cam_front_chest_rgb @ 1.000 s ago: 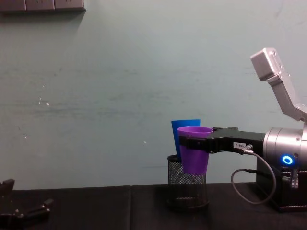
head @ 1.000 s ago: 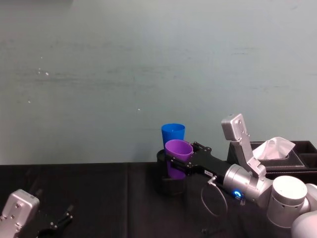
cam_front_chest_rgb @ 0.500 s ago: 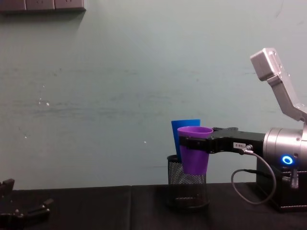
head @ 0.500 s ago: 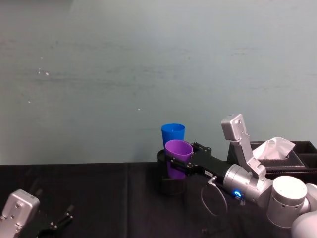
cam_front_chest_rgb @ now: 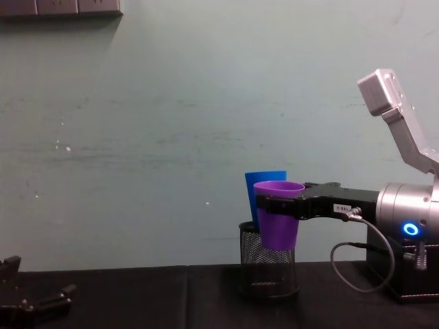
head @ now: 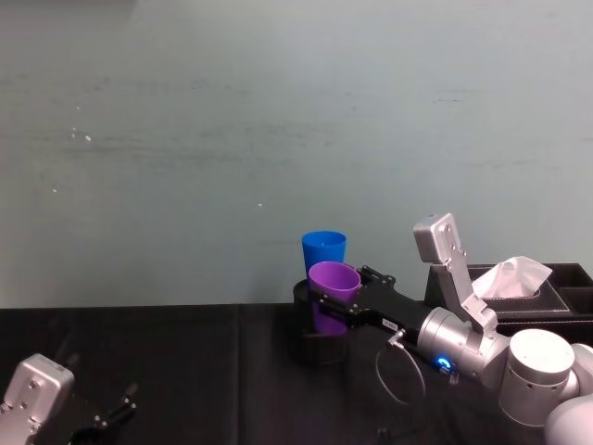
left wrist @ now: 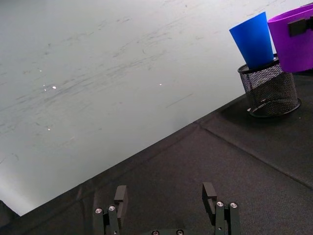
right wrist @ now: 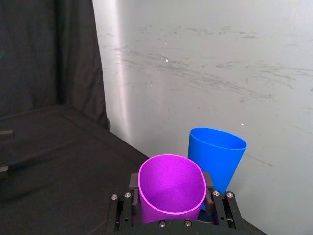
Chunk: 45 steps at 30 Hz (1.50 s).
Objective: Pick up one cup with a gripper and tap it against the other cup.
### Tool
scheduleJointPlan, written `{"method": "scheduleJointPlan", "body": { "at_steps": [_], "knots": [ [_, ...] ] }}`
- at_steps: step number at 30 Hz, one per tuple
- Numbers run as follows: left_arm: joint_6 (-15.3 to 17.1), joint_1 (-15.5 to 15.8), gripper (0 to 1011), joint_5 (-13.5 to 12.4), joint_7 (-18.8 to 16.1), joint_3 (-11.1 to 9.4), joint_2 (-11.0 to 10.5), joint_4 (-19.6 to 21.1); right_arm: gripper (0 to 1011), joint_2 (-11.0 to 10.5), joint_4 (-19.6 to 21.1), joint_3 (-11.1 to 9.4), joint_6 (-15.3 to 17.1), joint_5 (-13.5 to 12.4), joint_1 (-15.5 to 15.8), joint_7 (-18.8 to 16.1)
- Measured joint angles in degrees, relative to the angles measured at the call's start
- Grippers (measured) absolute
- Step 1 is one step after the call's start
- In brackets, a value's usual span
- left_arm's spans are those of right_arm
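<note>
From the chest, the purple cup (cam_front_chest_rgb: pixel 278 223) in my right gripper (cam_front_chest_rgb: pixel 269 205) overlaps the blue cup (cam_front_chest_rgb: pixel 264 179), so I cannot tell whether they touch. The blue cup's lower part is hidden inside the black wire-mesh pen holder (cam_front_chest_rgb: pixel 269 274) and behind the purple one. The white label (cam_front_chest_rgb: pixel 342 208) on my gripper is too small to read. In the right wrist view the purple cup's base is cut off. My left gripper (left wrist: pixel 165 196) is cut off below its fingers.
</note>
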<state>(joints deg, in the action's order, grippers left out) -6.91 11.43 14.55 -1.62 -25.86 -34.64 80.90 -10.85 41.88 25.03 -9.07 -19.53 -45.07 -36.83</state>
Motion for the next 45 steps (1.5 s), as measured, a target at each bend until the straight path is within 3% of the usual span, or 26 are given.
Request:
{"method": "scheduleJointPlan", "body": {
  "at_steps": [45],
  "knots": [
    [0.00, 0.00, 1000, 0.00, 0.00, 0.00, 0.00, 0.00, 736, 0.00, 0.00, 0.00, -0.01, 0.00, 0.00, 0.02]
  ]
}}
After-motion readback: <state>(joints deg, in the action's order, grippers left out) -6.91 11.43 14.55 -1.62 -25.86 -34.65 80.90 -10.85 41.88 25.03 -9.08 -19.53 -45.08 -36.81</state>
